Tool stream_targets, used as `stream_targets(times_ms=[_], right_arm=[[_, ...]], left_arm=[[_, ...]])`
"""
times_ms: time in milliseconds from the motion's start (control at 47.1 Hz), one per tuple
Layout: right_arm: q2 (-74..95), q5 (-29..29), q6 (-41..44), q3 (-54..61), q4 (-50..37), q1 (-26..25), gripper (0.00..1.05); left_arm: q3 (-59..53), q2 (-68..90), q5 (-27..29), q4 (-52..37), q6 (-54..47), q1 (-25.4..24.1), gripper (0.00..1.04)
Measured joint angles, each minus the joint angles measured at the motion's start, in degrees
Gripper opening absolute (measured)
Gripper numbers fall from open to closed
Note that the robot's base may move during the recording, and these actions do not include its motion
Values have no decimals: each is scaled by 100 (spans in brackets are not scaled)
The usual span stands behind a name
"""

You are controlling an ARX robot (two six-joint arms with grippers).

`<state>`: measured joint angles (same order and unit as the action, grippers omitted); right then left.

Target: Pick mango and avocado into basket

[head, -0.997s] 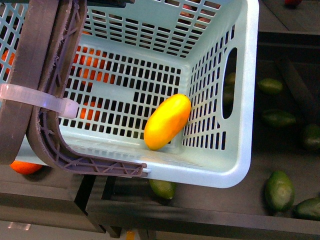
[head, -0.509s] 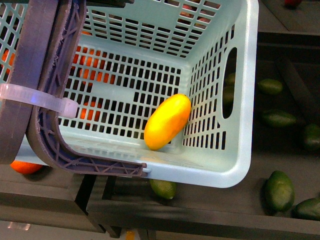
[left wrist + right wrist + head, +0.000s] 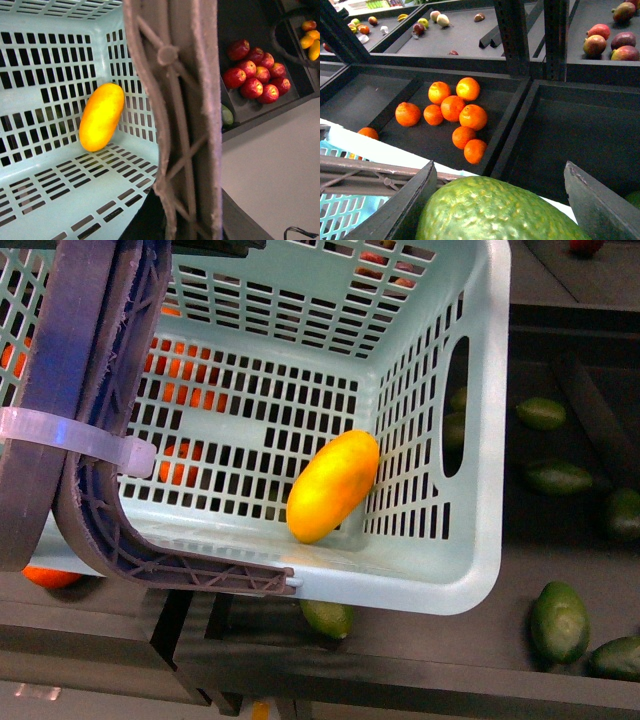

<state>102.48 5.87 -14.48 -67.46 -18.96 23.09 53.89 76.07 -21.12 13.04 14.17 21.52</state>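
Right tool, dark fingers tight on either side of the avocado.

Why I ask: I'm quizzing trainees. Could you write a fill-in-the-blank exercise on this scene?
1. The mango lies inside the ____.
2. The right gripper is shut on the ____.
3. The loose fruits on the robot's right are dark ____.
Missing words: basket; avocado; green.
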Motion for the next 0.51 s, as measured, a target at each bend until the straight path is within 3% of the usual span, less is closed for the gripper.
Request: stream_targets(times_ms=[191, 361, 509], right_arm=[[192, -90, 2, 2, 39, 103, 72], [133, -190, -9, 50, -17, 109, 99], [-59, -170, 31, 197, -122, 109, 97]], left_arm=[[0, 2, 50, 0, -4, -9, 8], [0, 2, 74, 0, -9, -13, 8], [0, 2, 37, 2, 2, -13, 8]])
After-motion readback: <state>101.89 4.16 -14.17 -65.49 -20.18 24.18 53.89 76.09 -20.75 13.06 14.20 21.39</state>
